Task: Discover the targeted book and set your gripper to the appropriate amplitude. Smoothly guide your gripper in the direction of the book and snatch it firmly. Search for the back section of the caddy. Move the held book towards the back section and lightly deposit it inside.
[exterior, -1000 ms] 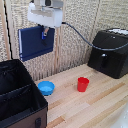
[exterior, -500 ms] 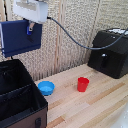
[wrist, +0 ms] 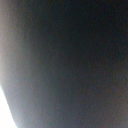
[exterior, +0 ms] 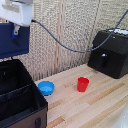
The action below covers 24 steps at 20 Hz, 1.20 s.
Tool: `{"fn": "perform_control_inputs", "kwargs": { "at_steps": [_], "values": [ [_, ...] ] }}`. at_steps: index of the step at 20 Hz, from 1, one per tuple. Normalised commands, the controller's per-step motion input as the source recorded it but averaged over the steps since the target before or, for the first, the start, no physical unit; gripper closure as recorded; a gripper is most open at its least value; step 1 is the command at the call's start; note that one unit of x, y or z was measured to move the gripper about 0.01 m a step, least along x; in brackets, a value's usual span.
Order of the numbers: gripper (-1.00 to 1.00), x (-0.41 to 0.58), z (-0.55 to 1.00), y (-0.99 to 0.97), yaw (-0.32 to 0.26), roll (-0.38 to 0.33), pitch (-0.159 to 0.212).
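Since a second ago the gripper has carried the book toward the exterior view's left and slightly up; it was roughly over the blue bowl's side of the table, now it hangs above the caddy at the frame's left edge. Red cup, blue bowl and black box appliance haven't shifted.

Book: dark navy, held upright in the air, broad face toward the exterior camera, partly cut off by the left edge. Its lower edge is clear of the caddy rim, not touching. It sits over the caddy's far part, the side nearer the woven wall.

Gripper: white block at the top, short pale grey fingers coming down over the book's upper edge, pinching the book. Cable runs from the arm in a sag across to the exterior view's right.

Caddy: black, open top, inner divider visible, clasp on the near face at the bottom edge of frame.

On the wooden table: blue bowl just beside the caddy, red cup near it further to the exterior view's right, both apart. Black box appliance well off to the right, against the wall.

Wrist view: almost all dark blur, a pale strip along one edge; can't make out anything more.
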Motion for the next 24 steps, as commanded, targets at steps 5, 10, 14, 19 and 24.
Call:
{"fn": "perform_control_inputs", "kwargs": {
  "at_steps": [5, 10, 14, 19, 24],
  "values": [
    [1.0, 0.605, -0.03, 0.5, -0.048, -0.054, 0.065],
    [1.0, 0.638, -0.03, 0.2, -0.026, -0.073, 0.019],
    [1.0, 0.385, -0.01, 0.11, 0.0, -0.056, 0.004],
    [-1.0, 0.178, 0.01, 0.04, -0.012, 0.0, 0.027],
    [-1.0, 0.031, 0.33, -0.28, 0.011, -0.131, 0.022]
  ]
}}
